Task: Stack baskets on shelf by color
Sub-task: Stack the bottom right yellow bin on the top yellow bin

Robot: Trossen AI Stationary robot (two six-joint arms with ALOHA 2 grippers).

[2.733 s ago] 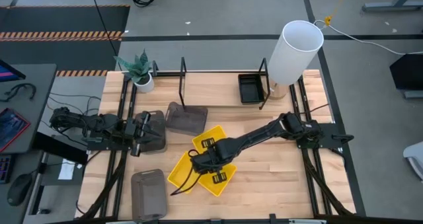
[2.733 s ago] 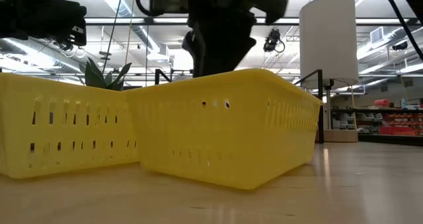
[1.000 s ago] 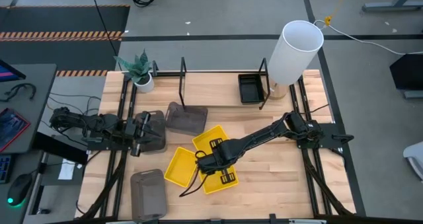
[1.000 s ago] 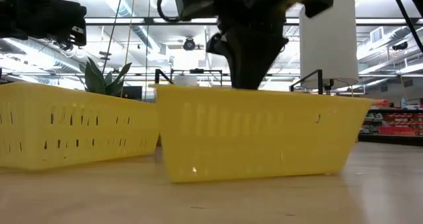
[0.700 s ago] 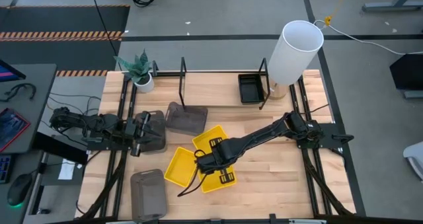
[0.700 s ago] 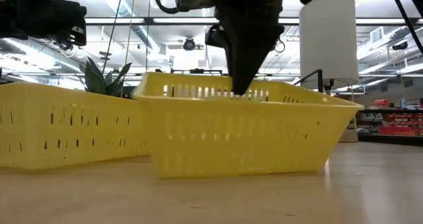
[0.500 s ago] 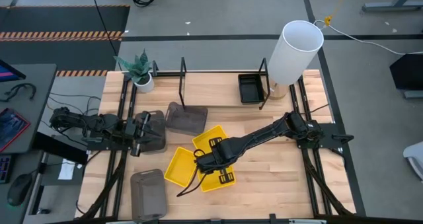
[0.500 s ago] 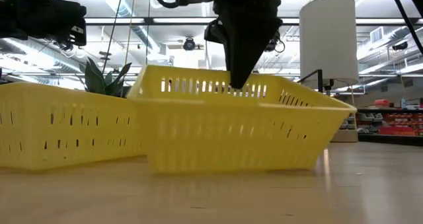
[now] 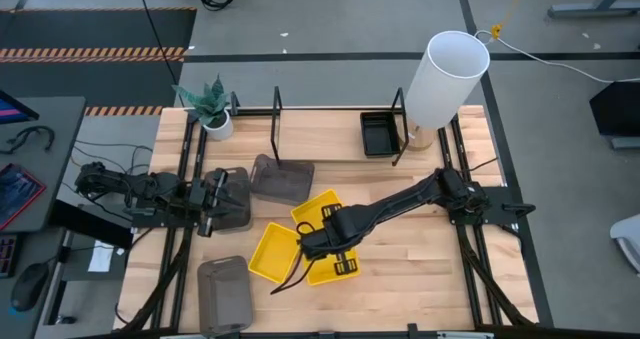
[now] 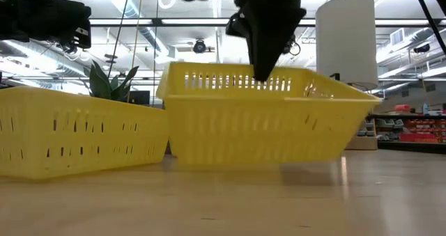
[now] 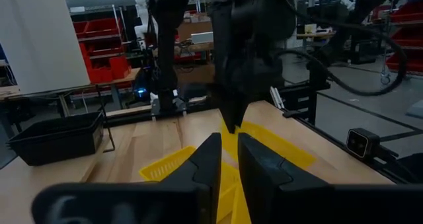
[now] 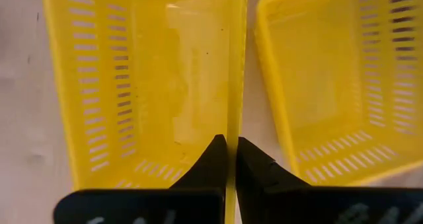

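Observation:
Two yellow baskets show at the table's middle. One (image 9: 341, 265) hangs just above the wood, with my right gripper (image 9: 321, 241) shut on it. A second (image 9: 274, 251) stands on its bottom to its left. My left gripper (image 9: 214, 201) waits at the table's left over a grey basket (image 9: 236, 199); its fingers stand a narrow gap apart with nothing between them. The shelf (image 9: 277, 114) runs along the far edge with a black basket (image 9: 380, 134) in it. My right gripper pinches one long wall of the yellow basket at its rim (image 12: 232, 128), one finger inside the basket and one outside. The fingers (image 10: 267, 67) come from above, pointing down. The basket (image 10: 265, 128) hangs level below them, clear of the table.
A grey basket (image 9: 281, 178) lies at the shelf's foot and another (image 9: 225, 293) near the front left. A tall white cylinder (image 9: 445, 79) stands at the far right and a potted plant (image 9: 211, 109) at the far left. Bare wood lies to the right of the yellow baskets.
My right gripper has gone up and slightly toward the far edge with the yellow basket. The basket stood on the table, tipped as one side rose, and now hangs level and clear of the wood.

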